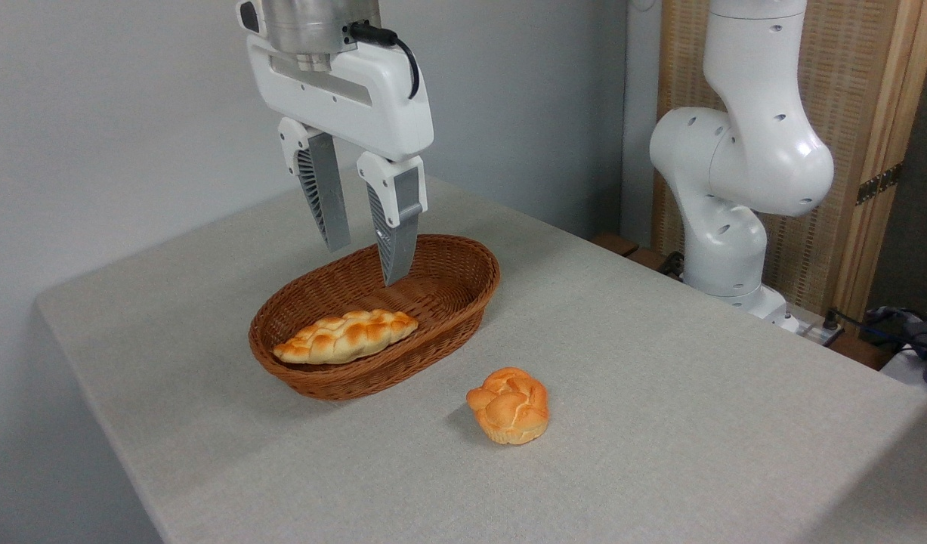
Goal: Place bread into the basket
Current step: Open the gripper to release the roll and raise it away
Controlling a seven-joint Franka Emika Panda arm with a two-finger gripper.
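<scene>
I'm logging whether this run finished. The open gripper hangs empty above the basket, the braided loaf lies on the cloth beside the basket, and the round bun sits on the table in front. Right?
Not quite. The fixed camera view shows the braided loaf lying inside the basket, not beside it. The rest holds: the gripper hangs open and empty above, and the round bun sits on the table in front.

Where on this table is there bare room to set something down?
Bare cloth lies right of the round bun out to the table edge, and along the front. It is crowded only at the basket, holding the bread under the open pincer.
</scene>
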